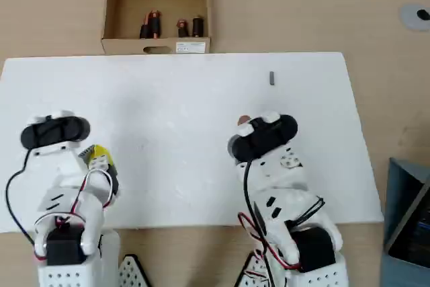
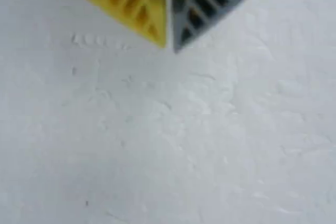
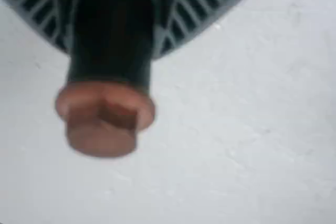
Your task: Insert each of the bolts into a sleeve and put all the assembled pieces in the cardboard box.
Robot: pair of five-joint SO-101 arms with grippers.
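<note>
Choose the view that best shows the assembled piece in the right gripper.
The right wrist view: the black sleeve and copper bolt head sit large in the right gripper. The high view gives a copper speck beside the arm; the left wrist view faces the white sheet.

A robotics lab bench. Left arm (image 1: 67, 199) and right arm (image 1: 282, 193) stand at the frame's lower edge on a mat-covered wooden desk (image 1: 390, 25).
</note>
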